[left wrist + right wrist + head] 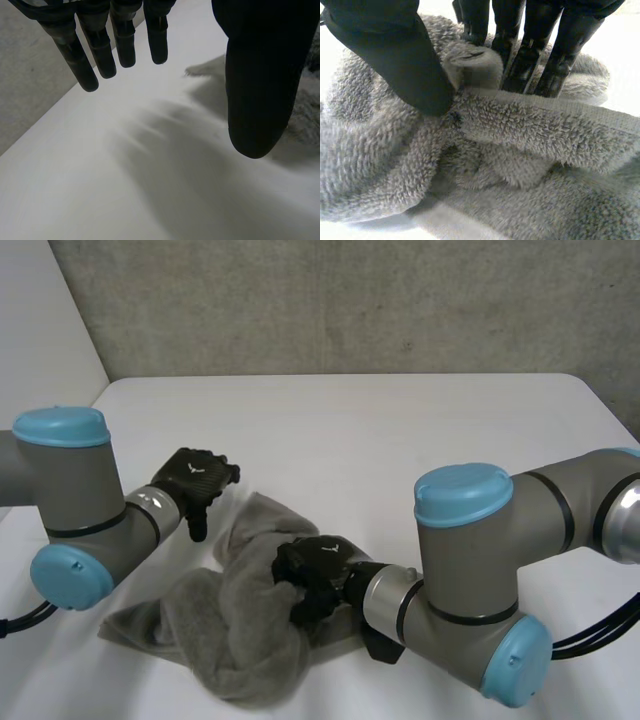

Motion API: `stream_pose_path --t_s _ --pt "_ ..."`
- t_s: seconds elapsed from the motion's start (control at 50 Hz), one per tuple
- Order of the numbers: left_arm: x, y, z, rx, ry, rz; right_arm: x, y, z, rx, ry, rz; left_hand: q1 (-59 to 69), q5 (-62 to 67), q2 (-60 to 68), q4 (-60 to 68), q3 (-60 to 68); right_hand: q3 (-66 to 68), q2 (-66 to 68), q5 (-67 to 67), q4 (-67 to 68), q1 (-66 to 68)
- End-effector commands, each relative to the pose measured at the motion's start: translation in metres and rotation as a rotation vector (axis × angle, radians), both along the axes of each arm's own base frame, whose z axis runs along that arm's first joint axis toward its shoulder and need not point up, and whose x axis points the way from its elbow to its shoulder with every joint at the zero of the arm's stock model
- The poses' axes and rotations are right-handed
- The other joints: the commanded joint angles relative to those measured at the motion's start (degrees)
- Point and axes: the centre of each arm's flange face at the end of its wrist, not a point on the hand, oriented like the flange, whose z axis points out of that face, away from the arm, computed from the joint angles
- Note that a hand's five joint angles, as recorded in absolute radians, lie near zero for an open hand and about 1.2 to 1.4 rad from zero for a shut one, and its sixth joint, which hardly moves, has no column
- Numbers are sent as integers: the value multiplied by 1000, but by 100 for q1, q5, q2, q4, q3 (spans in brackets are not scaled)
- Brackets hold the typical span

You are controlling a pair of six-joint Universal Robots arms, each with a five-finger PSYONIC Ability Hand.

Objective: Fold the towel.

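A grey towel [240, 640] lies crumpled on the white table [400, 430], near its front edge. My right hand [315, 575] grips the right side of the heap. In the right wrist view its thumb [395, 50] and fingers [530, 45] pinch a raised fold of the towel [520, 150] at a hemmed edge. My left hand [195, 480] hovers above the bare table just left of the towel's far end. Its fingers [105, 45] are straight and spread, and it holds nothing. A towel corner [207, 67] lies beyond its thumb [260, 75].
The table's bare top stretches behind and to the right of the towel. A grey concrete wall [350, 300] rises behind the table's far edge. My right arm's elbow [470, 540] stands close to the towel's right side.
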Motion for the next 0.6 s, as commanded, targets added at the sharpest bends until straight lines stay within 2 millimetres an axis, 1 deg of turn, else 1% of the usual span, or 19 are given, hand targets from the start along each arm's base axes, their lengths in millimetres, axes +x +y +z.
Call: stream_pose_path --t_s 0.02,0.04,0.06,0.1,0.12,0.14,0.16,0.28,0.32,0.38,0.42,0.5,0.54,0.58,0.6 --pt "-7 6 -8 34 35 -94 0 -18 24 -119 -59 -124 161 218 203 210 198 2254 2134 2438 2161 3145" --pt "-8 8 -10 45 41 -115 -3 -21 36 -159 -70 -129 161 218 203 210 198 2254 2134 2438 2161 3145" --pt "-8 8 -10 46 41 -116 -3 -21 36 -159 -71 -129 161 218 203 210 198 2254 2134 2438 2161 3145" --pt "-12 11 -15 57 57 -159 -20 -39 53 -243 -56 -153 161 218 203 210 198 2254 2134 2438 2161 3145" --pt "-12 11 -15 57 57 -159 -20 -39 53 -244 -56 -153 161 218 203 210 198 2254 2134 2438 2161 3145" --pt "-14 11 -17 58 64 -176 -27 -43 58 -278 -35 -153 161 218 203 210 198 2254 2134 2438 2161 3145" --pt "-16 11 -19 54 71 -190 -33 -44 59 -299 -9 -136 161 218 203 210 198 2254 2134 2438 2161 3145" --pt "-23 12 -19 21 87 -219 -40 -35 53 -297 68 -67 161 218 203 210 198 2254 2134 2438 2161 3145" --pt "-30 14 -18 -2 93 -240 -42 -29 48 -273 101 -34 161 218 203 210 198 2254 2134 2438 2161 3145" --pt "-33 16 -18 -9 95 -251 -46 -30 46 -262 112 -39 161 218 203 210 198 2254 2134 2438 2161 3145" --pt "-36 15 -25 -4 93 -257 -47 -31 45 -261 114 -44 295 352 337 344 332 2254 2134 2438 2161 3145" --pt "-39 15 -32 7 90 -263 -48 -32 45 -259 114 -45 447 504 489 496 484 2254 2134 2438 2161 3145" --pt "-42 16 -35 11 88 -272 -48 -32 46 -260 113 -44 514 571 556 563 551 2254 2134 2438 2161 3145" --pt "-50 19 -40 16 89 -298 -48 -32 46 -260 113 -46 514 571 556 563 551 2254 2134 2438 2161 3145" --pt "-50 19 -40 16 89 -298 -48 -32 46 -260 113 -46 514 571 556 563 551 2254 2134 2438 2161 3145"
